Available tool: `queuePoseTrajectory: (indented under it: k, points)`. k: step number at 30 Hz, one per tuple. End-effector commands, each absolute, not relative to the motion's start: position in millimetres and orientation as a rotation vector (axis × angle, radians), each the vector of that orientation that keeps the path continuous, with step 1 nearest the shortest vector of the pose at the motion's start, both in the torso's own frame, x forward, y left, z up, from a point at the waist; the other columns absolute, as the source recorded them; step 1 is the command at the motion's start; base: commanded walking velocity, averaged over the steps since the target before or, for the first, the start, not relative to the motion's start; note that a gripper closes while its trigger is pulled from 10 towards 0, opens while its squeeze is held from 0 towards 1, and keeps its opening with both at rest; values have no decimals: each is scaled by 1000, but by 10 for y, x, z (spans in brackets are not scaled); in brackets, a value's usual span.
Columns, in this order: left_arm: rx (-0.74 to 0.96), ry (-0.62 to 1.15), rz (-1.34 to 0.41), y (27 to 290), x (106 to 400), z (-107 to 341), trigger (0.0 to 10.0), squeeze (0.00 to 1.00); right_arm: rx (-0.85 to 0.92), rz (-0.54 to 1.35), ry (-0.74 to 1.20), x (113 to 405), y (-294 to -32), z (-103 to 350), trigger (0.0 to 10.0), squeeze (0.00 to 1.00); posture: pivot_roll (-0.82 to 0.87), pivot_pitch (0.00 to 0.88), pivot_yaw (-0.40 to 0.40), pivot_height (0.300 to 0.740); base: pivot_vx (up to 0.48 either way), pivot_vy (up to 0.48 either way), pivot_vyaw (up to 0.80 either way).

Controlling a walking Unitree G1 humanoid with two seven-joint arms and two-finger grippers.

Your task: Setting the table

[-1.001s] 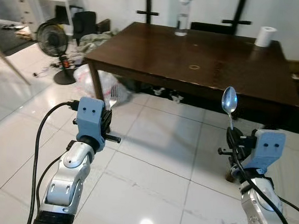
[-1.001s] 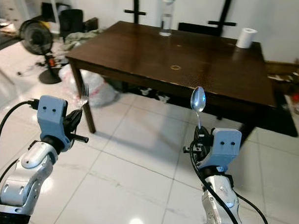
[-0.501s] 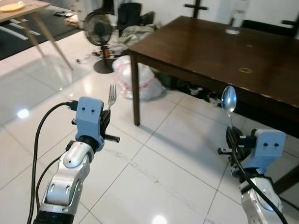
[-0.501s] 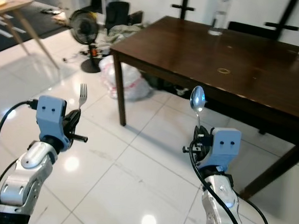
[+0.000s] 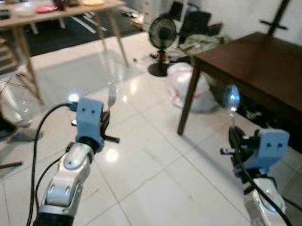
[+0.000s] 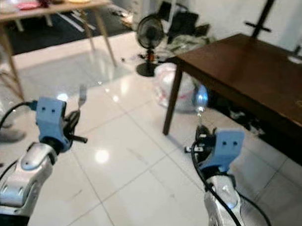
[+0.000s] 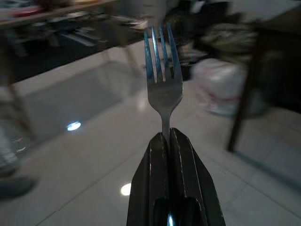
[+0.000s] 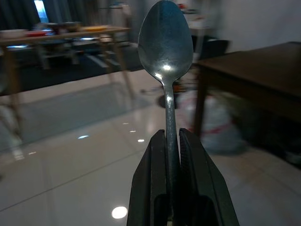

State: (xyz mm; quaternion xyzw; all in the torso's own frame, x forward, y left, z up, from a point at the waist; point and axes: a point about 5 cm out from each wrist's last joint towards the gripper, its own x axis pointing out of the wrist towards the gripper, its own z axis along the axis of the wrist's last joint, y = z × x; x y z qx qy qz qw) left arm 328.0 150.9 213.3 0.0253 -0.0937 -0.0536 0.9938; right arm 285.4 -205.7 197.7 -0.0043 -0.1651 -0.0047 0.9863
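A silver fork [image 5: 112, 94] points forward, about level, in my left gripper [image 5: 105, 122], which is shut on its handle; the left wrist view has the tines [image 7: 162, 66] rising above the closed fingers [image 7: 160, 155]. My right gripper [image 5: 233, 133] is shut on a silver spoon [image 5: 232, 96], bowl forward, also seen as the spoon [image 8: 164, 37] in the right wrist view. Both grippers hang over the white tiled floor. A dark wooden table [image 5: 262, 62] stands ahead to the right, its near corner leg [image 5: 187, 102] beyond the spoon.
A light wooden table [image 5: 55, 10] with dishes on it stands at the far left. A black floor fan [image 5: 161, 31] and a white plastic bag [image 5: 194, 89] sit beside the dark table. A chair [image 5: 6, 58] stands at the left edge. The picture is blurred.
The camera has swung left: the dark table has slid to the picture's right and the light table has come into view. Both grippers still hold fork and spoon pointing forward, about level.
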Motion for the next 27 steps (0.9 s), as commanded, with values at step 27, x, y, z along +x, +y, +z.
queuePoseTrajectory:
  k: [27]
  points:
    - [78, -167, -49, 1551, 3321, 2068, 10000, 0, 12, 15, -339, 2833, -2018, 1967, 10000, 0, -18, 106, 101, 740, 400, 0, 114]
